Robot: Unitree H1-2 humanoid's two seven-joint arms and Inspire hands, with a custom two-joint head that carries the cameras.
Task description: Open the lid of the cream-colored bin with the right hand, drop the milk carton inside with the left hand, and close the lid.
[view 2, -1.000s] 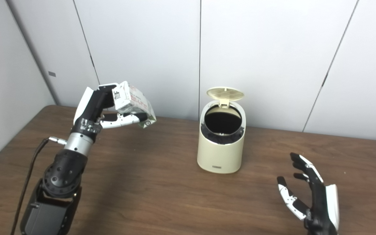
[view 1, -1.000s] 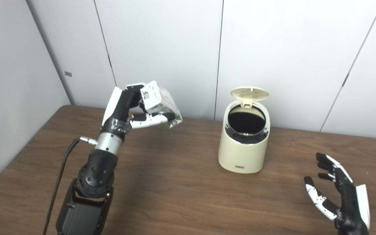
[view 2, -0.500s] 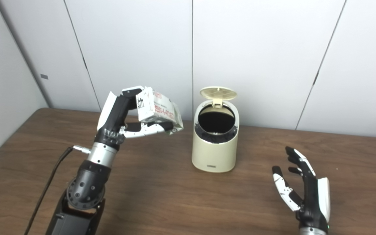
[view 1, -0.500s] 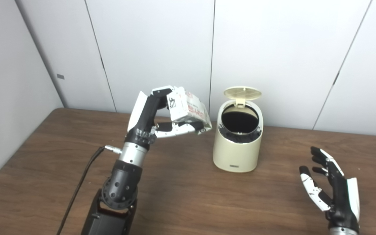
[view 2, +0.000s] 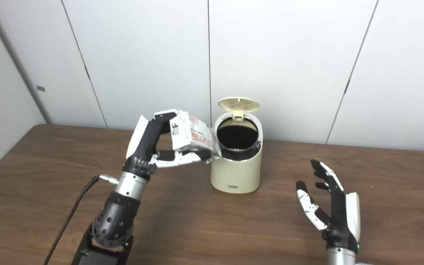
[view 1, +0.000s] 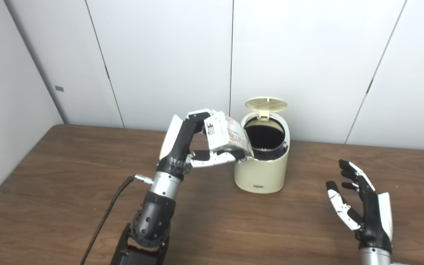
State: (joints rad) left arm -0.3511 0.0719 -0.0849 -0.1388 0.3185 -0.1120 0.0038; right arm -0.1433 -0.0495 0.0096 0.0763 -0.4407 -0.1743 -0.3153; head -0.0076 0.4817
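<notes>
The cream-colored bin [view 1: 262, 162] stands upright on the brown wooden surface [view 1: 68, 191], close to the pale panelled wall [view 1: 168, 55]. Its round lid [view 1: 266, 104] is flipped up on the hinge at the back of the bin, standing above the rim, and the dark opening [view 1: 264, 134] faces up and forward.

The left hand [view 1: 193, 145] is raised just left of the bin, its fingers [view 1: 215, 157] clamped on the milk carton [view 1: 226, 134]: the thumb runs underneath the carton and the other fingers hold it from above. The carton is tilted, with its far end at the left edge of the bin's rim and overlapping the opening as seen from the head; whether it touches the rim cannot be told. A black cable [view 1: 105, 217] runs from the left wrist down toward the bottom edge.

The right hand [view 1: 363, 209] is held low, well to the right of the bin, palm turned toward it. Its fingers [view 1: 352, 173] are spread apart and hold nothing.
</notes>
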